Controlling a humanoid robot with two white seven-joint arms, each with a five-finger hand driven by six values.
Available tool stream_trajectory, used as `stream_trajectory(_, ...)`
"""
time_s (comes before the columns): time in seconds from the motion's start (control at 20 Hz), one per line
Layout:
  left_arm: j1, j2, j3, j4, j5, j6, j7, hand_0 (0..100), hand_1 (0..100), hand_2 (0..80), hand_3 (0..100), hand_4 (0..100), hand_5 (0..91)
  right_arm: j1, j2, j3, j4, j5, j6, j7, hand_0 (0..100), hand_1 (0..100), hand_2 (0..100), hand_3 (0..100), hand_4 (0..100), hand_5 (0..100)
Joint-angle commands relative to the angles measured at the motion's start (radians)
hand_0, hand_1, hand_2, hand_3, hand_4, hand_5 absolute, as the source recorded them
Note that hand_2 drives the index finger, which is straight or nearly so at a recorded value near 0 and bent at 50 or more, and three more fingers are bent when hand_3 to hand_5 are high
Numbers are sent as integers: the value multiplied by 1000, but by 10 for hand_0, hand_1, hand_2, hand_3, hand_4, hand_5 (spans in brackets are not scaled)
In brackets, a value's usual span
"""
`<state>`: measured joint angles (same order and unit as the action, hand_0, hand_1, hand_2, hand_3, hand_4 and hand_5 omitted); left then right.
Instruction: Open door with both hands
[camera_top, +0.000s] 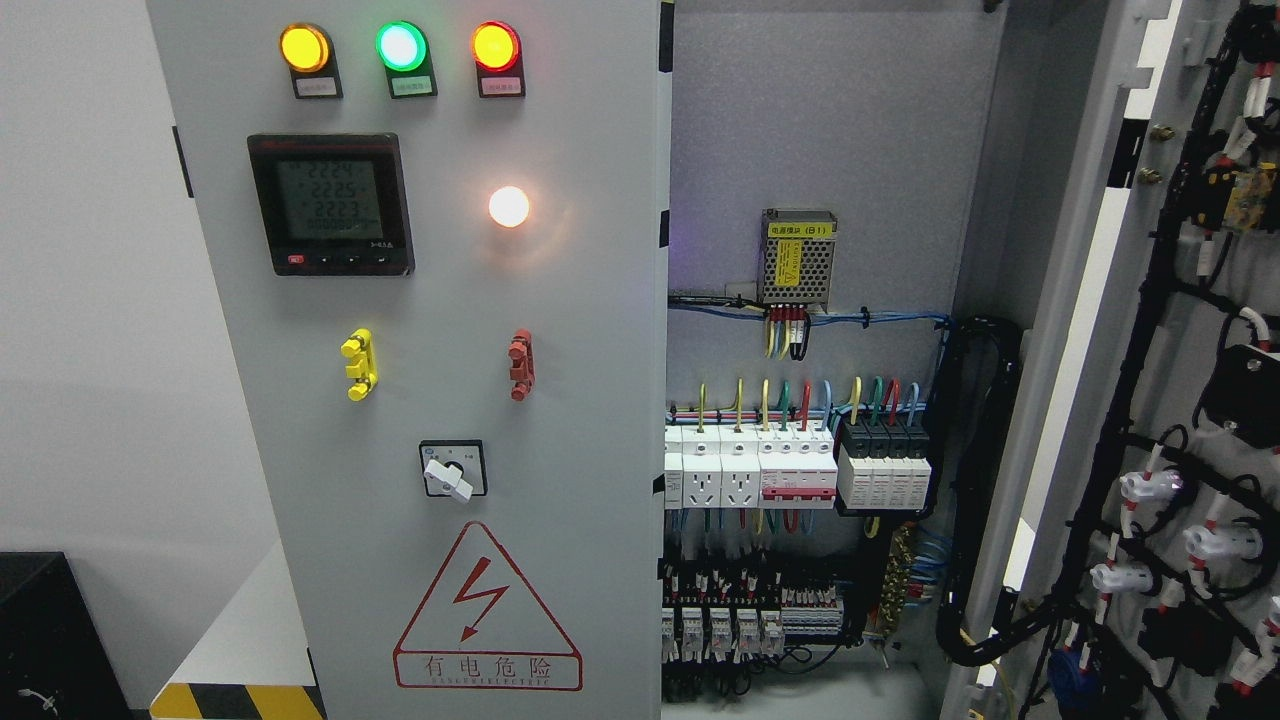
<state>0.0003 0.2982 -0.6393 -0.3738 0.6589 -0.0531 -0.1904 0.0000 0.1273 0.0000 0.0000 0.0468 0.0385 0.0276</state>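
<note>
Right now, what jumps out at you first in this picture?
Three glowing lamps, orange, green and red-orange, shine in a row at the top of the closed left door. Low on that door sits a red lightning warning triangle. To the right, the cabinet stands open, showing colourful wires and breakers.

On the closed door (560, 400) I count three lamps in a row along the top, one white lamp (509, 206) below them, one meter (330, 204), two handles, one rotary switch (452, 470) and one warning triangle (487, 612).
</note>
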Motion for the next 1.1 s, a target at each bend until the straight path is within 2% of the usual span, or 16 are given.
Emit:
stream_trajectory(0.0,15,-163,21,406,-47,-4,0,0,0,0,0,0,0,-21,0,-31,-17,-1,0,0,0,0,0,0,0,0)
stream_trajectory(0.15,49,-165,20,397,-62,-16,-4,0,0,0,0,0,0,-21,0,-31,-17,-1,0,0,0,0,0,0,0,0)
stream_trajectory(0.25,66,-171,23,410,-125,-98,-17,0,0,0,0,0,0,-23,0,-31,-17,1,0,0,0,0,0,0,0,0)
stream_trajectory(0.35,67,-172,23,427,-162,-161,-17,0,0,0,0,0,0,-21,0,-31,-17,1,0,0,0,0,0,0,0,0)
stream_trajectory(0.6,67,-198,26,469,-241,-166,-12,0,0,0,0,0,0,-21,0,-31,-17,-1,0,0,0,0,0,0,0,0)
stream_trajectory(0.8,67,-217,88,470,-246,-166,-17,0,0,0,0,0,0,-21,0,-31,-18,1,0,0,0,0,0,0,0,0)
stream_trajectory(1.05,75,-238,98,472,-243,-166,-18,0,0,0,0,0,0,-18,-5,-31,-23,-1,0,0,0,0,0,0,0,0)
